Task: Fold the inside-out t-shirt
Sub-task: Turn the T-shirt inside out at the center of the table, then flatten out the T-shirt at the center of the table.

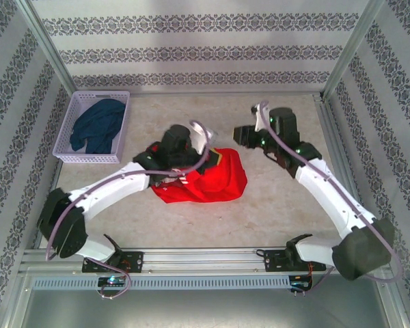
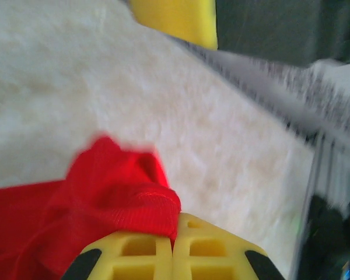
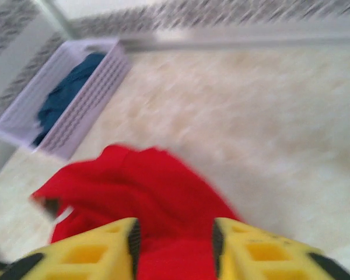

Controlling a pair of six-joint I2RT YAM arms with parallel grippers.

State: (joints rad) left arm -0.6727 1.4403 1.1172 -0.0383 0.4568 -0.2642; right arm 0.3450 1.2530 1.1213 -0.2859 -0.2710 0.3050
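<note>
A: So, where is the inside-out t-shirt (image 1: 215,181)?
B: Bunched mid-surface (image 1: 280,205); the left pincer (image 2: 174,227) is pressed together on a red fold at the heap's 12 o'clock edge, likely to draw it flat.
A: And the right pincer (image 3: 175,233)?
B: Spread, holding nothing, poised at the heap's 2 o'clock; probably after a second corner.
A: What do the views add?
B: The left wrist view shows the pinch, hidden from above by the arm; the top view shows a basket (image 1: 89,157) with a navy garment (image 1: 99,126) at 10 o'clock.
</note>
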